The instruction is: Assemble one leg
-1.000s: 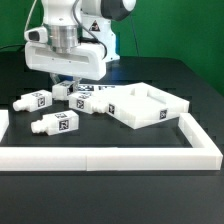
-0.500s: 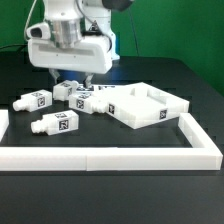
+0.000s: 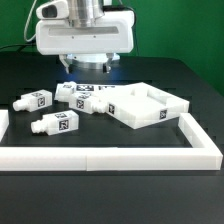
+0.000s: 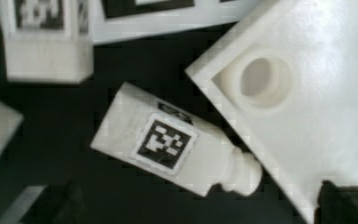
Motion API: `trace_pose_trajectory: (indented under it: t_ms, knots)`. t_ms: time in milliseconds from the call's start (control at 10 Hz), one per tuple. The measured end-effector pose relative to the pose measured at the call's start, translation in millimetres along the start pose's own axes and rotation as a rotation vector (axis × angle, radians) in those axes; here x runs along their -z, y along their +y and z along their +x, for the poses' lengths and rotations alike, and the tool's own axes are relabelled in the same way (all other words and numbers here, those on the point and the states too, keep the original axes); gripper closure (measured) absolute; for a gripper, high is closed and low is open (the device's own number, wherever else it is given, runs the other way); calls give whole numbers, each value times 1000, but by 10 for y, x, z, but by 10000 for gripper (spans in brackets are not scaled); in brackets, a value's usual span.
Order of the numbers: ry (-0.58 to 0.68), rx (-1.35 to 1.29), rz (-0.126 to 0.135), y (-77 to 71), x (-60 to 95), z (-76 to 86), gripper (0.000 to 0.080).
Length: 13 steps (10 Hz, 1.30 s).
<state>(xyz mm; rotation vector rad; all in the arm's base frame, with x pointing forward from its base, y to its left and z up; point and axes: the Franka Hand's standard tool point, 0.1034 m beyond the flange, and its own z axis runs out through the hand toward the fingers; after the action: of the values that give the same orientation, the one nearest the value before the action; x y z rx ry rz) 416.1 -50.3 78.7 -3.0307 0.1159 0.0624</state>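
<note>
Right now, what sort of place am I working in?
Probably a robotics lab bench: a black table fenced by white border rails, white legs carrying square marker tags, and a green backdrop behind.

This looks like a robot lab. A white robot arm [image 3: 85,35] hangs over a black table [image 3: 110,195] with white rails [image 3: 110,157] on it, and the small legs [image 3: 46,127] wear black-and-white square tags [image 3: 64,123]. A green wall [image 3: 205,30] stands behind.

A matte black tabletop [image 3: 190,85] is spread beneath the gripper [image 3: 87,67] — behind it, a green backdrop [image 3: 216,40] is seen at the edges.
</note>
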Motion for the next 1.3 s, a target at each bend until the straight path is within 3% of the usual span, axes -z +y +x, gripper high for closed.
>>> trace_pose_trajectory:
  t_ms: [200,400,600,700,1100,1300]
  knots:
    - [-1,156,-8,13,8,8,150]
    - [-2,453,-58,22,110,171,150]
    - [1,717,-86,-134,128,493,150]
    - [6,816,-106,-281,102,516,150]
    - [1,851,-106,-320,71,529,150]
    - [17,781,-101,-511,-100,753,150]
